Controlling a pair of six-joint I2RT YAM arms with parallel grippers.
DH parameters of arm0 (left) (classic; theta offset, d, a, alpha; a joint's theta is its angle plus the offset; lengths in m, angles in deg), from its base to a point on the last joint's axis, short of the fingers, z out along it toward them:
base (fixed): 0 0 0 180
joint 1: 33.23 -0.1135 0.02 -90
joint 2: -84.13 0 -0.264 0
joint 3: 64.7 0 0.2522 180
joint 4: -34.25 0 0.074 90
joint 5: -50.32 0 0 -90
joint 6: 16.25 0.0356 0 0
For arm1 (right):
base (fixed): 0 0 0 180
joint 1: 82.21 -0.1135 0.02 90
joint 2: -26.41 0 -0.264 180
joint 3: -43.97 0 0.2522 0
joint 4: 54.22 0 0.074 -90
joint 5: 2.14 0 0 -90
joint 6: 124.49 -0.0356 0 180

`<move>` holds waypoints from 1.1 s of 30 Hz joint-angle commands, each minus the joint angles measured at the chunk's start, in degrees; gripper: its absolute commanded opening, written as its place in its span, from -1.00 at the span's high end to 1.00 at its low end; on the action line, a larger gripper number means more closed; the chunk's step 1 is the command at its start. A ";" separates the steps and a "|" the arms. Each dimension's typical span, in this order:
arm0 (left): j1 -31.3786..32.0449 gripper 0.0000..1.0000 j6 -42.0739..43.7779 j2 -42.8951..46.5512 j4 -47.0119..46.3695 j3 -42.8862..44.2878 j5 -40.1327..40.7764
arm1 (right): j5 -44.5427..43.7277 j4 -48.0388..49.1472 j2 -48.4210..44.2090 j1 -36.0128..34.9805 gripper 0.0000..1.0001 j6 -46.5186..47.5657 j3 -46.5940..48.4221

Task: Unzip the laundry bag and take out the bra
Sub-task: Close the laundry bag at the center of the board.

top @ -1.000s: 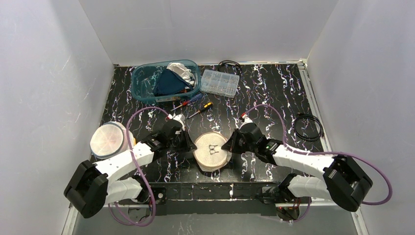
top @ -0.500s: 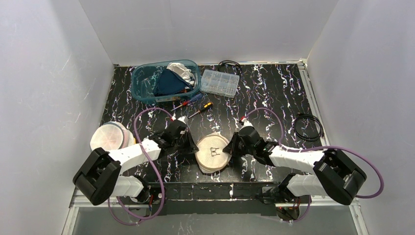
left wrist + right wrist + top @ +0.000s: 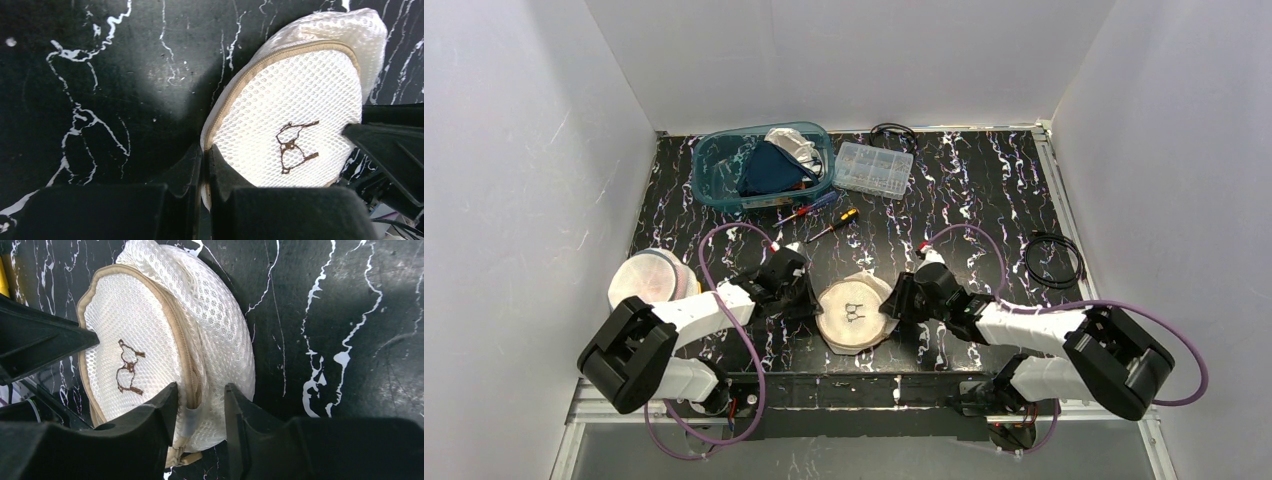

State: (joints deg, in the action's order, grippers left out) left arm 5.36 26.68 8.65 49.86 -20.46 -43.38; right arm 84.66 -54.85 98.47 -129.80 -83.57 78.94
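The laundry bag (image 3: 854, 318) is a round white mesh pouch with tan trim and a small brown bra outline stitched on its face; it lies on the black marbled table between both arms. My left gripper (image 3: 810, 303) is shut on the bag's tan rim (image 3: 226, 107) at its left edge. My right gripper (image 3: 200, 396) stands open astride the bag's right side. The tan zipper (image 3: 183, 342) and a translucent pull tab (image 3: 193, 416) lie between its fingers. The zipper looks closed along the stretch I can see. The bra outline is in view.
A teal bin (image 3: 720, 150) holding dark and pale clothes and a clear parts box (image 3: 874, 168) stand at the back. Two screwdrivers (image 3: 824, 213) lie ahead of the bag. Another round mesh pouch (image 3: 646, 283) sits at the left, a coiled black cable (image 3: 1052, 260) at the right.
My right gripper's jaws have parted from shut to open around the zipper side. The bag has settled slightly lower and to the left. The left gripper keeps its hold on the rim.
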 commanded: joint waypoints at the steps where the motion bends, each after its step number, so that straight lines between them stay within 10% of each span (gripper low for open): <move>1: -0.97 0.93 1.85 0.67 7.69 0.53 6.34 | -5.57 -9.88 -1.28 0.49 0.00 3.07 -1.43; 9: -0.97 0.59 1.94 3.07 8.32 2.12 3.75 | -5.13 -12.21 -6.44 0.38 -0.08 3.70 -0.16; 20: -0.84 0.71 1.94 0.24 1.08 2.79 -7.62 | 1.48 -6.00 -5.45 0.39 -0.15 2.08 -0.72; 33: -0.33 0.80 3.23 -0.41 -0.03 4.46 -9.39 | -4.53 -16.27 -15.32 0.40 -0.69 4.72 3.55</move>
State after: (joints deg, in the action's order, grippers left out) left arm 4.84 28.34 7.55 49.33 -18.14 -51.86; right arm 84.22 -65.61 85.72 -129.48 -80.71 78.98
